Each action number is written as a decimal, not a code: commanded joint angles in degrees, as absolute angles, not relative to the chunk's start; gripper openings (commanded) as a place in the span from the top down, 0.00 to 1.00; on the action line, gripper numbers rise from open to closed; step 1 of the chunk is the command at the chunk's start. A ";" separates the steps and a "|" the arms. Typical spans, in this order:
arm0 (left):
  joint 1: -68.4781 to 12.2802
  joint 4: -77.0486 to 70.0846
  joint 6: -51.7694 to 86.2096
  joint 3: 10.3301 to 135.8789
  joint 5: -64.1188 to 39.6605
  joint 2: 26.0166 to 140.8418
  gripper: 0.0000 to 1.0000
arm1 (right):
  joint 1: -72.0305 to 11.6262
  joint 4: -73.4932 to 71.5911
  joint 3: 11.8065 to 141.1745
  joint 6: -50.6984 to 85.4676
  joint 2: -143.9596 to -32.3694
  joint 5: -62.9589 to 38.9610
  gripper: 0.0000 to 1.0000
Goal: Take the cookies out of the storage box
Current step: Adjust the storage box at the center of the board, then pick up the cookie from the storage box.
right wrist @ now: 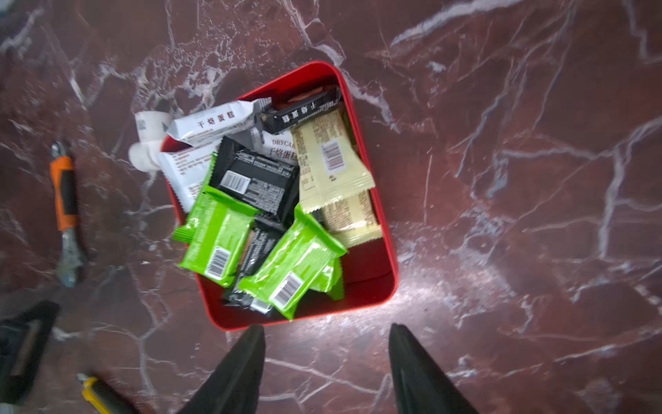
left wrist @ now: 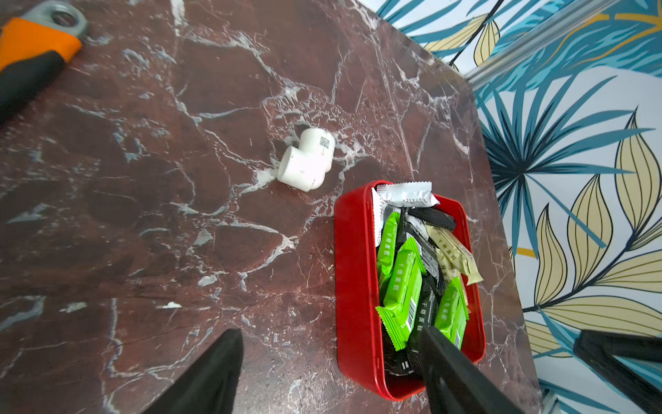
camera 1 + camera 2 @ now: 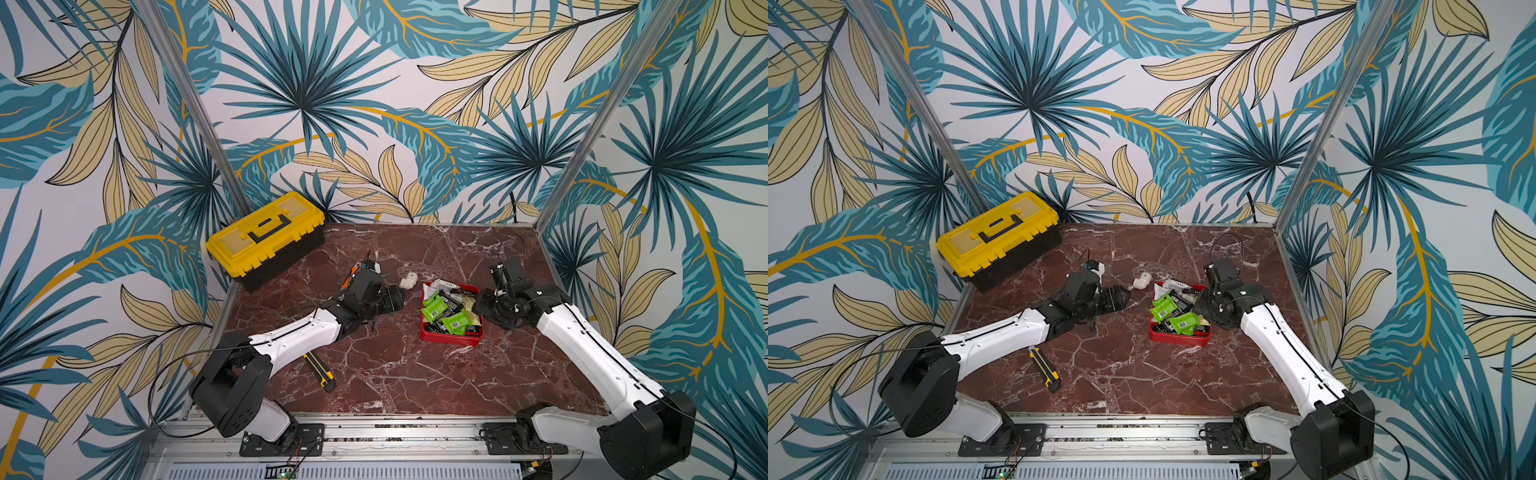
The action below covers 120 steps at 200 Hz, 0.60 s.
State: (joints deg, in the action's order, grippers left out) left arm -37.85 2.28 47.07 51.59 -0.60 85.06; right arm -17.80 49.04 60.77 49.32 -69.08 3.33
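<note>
Lining up a pick, not yet lifting any cookies (image 1: 258, 179) out of storage box (image 1: 389, 258) sitting between both arms. Hovering right gripper (image 1: 326, 328) just beside box edge, jaws spread, gripping nothing; left gripper (image 2: 329, 331) likewise spread and empty. Next probably needing a descent onto a top green packet. Showing white pipe elbow (image 2: 306, 159) whole in left wrist view, mostly visible beside the box in right wrist view.

Probably a robot lab cell: aluminium posts (image 3: 193, 104), leaf-print backdrop panels (image 3: 374, 104), two arms (image 3: 299, 336) bolted to a rail (image 3: 415, 434).
</note>
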 commanded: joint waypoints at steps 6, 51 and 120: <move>-37.95 0.53 49.73 48.31 4.64 82.42 0.17 | -18.11 42.91 55.04 69.18 -66.44 1.51 0.37; -37.93 0.96 51.99 45.66 7.44 79.85 0.17 | -18.53 37.10 51.56 75.22 -70.15 -2.32 0.32; -37.90 0.88 53.89 43.90 8.50 78.00 0.16 | -18.88 33.22 51.92 74.56 -78.58 -5.41 0.29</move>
